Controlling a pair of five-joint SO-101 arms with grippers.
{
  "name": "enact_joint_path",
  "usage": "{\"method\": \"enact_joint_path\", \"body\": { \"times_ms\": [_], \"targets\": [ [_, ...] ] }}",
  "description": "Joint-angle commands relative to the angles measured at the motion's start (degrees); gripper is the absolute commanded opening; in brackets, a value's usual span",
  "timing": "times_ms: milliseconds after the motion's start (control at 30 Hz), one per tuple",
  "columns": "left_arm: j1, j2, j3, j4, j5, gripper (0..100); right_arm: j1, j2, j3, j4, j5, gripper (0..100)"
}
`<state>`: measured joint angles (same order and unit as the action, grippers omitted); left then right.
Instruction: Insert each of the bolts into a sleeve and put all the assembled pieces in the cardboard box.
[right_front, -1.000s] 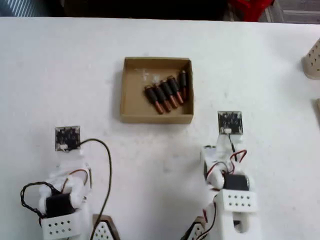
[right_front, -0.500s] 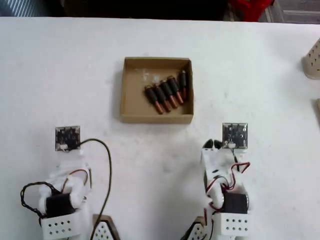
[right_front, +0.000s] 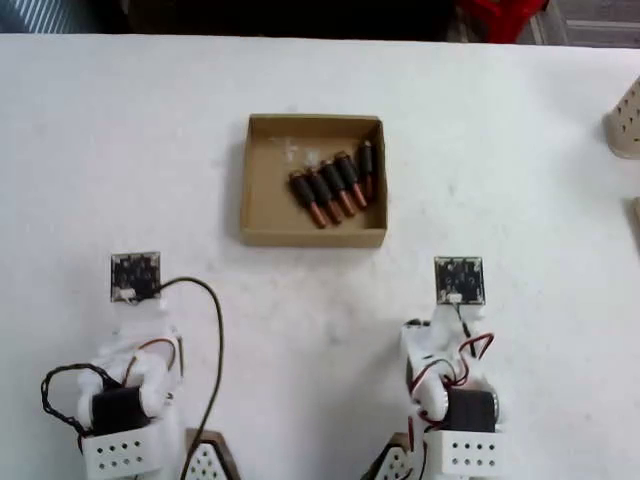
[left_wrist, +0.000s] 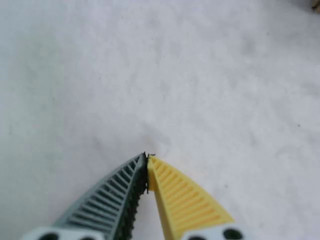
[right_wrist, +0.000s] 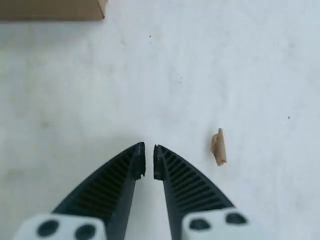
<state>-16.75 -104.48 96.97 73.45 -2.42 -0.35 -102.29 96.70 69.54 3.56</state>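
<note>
Since the assembled pieces (right_front: 335, 187) lie inside the cardboard box (right_front: 262, 180), well ahead of both grippers, the task looks complete. Left gripper (left_wrist: 147, 159): tips touching, empty. Right gripper (right_wrist: 149, 155): nearly closed, narrow slit, empty. Risk: a fwd reach by the right arm could nudge the near box wall. Open table (right_front: 120, 120) surrounds each gripper.

Overhead cam is fixed off my arms, looking pretty much straight down on the whole table (right_front: 520, 150), box (right_front: 262, 190) just above mid-frame, left arm (right_front: 125, 400) and right arm (right_front: 450, 410) at the bottom edge. Wrist cams ride behind my left claw (left_wrist: 147, 159) and right claw (right_wrist: 149, 161), staring along them at the tabletop up close. Right one catches a box corner too.
</note>
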Motion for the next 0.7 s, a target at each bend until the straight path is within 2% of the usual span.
{"method": "enact_joint_path", "body": {
  "times_ms": [0, 667],
  "targets": [
    [-0.31, -0.31, 0.00, 0.26, -0.62, 2, -0.40, -0.57, 0.09, 1.01, 0.09, 1.7],
    [-0.31, -0.31, 0.00, 0.26, -0.62, 2, -0.04, -0.48, 0.18, 2.86, 0.09, 1.7]
  ]
}}
